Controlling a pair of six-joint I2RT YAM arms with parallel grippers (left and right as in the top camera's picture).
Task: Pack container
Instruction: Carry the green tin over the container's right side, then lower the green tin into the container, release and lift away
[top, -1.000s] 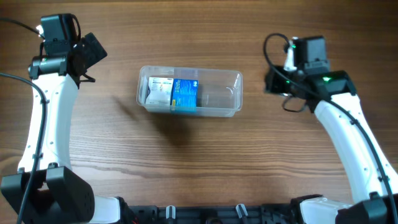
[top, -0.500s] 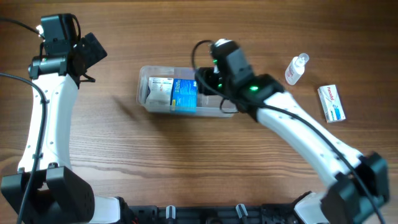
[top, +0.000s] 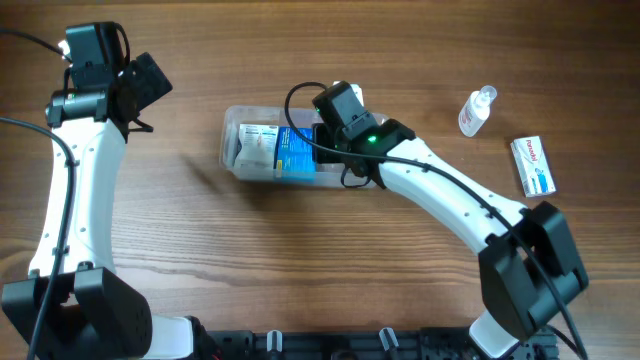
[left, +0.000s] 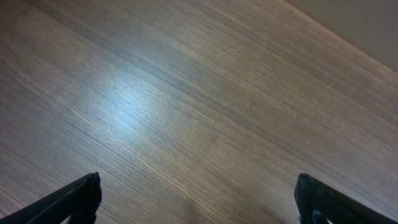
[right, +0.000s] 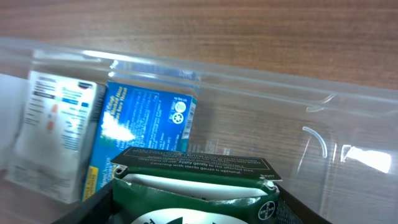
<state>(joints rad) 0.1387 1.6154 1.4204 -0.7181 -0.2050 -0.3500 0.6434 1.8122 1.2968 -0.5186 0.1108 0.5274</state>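
gripping green box (right: 193, 169) over container (top: 232, 150), right jaws; left jaws spread wide above wood-grain table (left: 186, 93).

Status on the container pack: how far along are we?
Done: a white packet and a blue box lie inside the container.
In hand: the right gripper holds a green box at the container, beside the blue box, not yet released.
Left: a spray bottle and a white box lie on the table outside it. The left gripper is open, holding nothing.
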